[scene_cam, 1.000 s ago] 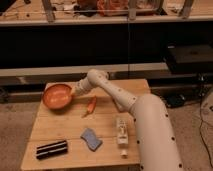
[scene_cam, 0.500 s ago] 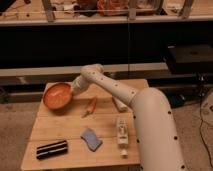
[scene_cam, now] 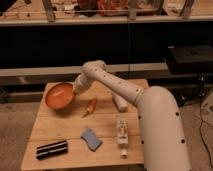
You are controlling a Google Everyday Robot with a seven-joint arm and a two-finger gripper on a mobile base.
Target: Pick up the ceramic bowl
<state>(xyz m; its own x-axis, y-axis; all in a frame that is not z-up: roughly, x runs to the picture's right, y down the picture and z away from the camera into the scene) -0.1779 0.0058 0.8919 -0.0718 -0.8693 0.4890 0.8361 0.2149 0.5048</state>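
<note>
I had the hand (scene_cam: pixel 76 91) at the right rim of the ceramic bowl (scene_cam: pixel 59 95), but I could not tell if it was gripping the rim. The bowl was tilted, over the far left corner of the desk (scene_cam: pixel 75 150). Just beside it lay a carrot (scene_cam: pixel 90 106). Nearer to me were a blue sponge (scene_cam: pixel 91 138), a black case (scene_cam: pixel 51 149) and a small white bottle (scene_cam: pixel 121 133).
</note>
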